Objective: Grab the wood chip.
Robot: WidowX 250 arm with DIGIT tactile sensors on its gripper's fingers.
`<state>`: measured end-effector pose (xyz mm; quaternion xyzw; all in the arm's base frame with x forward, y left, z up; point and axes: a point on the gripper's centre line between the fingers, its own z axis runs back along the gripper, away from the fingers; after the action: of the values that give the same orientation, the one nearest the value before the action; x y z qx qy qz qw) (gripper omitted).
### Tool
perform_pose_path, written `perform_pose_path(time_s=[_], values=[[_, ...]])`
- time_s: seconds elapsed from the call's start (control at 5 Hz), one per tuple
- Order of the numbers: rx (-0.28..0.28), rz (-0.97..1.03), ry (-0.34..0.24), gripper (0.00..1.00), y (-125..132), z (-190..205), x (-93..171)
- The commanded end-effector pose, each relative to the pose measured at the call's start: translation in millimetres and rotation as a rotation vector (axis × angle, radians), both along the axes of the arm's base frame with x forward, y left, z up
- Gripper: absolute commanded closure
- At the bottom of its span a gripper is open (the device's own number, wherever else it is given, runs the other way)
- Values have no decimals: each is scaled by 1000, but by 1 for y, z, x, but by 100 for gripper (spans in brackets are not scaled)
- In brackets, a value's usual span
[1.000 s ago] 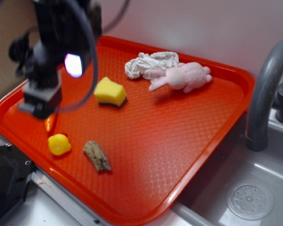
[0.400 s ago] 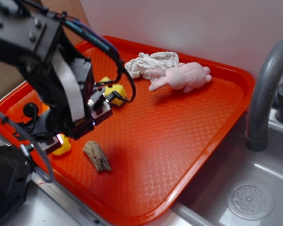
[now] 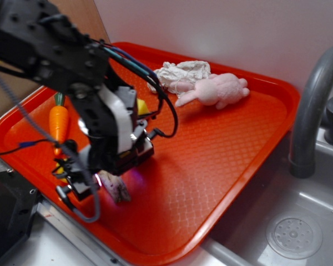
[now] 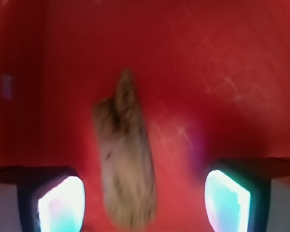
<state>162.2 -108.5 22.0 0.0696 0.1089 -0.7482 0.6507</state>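
Nothing is grabbed yet: the wood chip (image 4: 125, 159) lies flat on the red tray (image 3: 222, 160) near its front edge, between the two fingers of the gripper (image 4: 144, 200), whose jaws stand wide apart and clear of it. Lowering, closing and lifting seem left.

A black, boxy arm (image 3: 55, 50) with looping black cables (image 3: 161, 105) — a white strip, glowing fingertip pads (image 4: 63, 203).
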Motion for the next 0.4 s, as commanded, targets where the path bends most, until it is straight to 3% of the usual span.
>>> perform_pose_path(time_s=[0.0,0.2], values=[[-93,82,72,0,7,-18,-14],[-110,93,57,100,13,-19,-15]])
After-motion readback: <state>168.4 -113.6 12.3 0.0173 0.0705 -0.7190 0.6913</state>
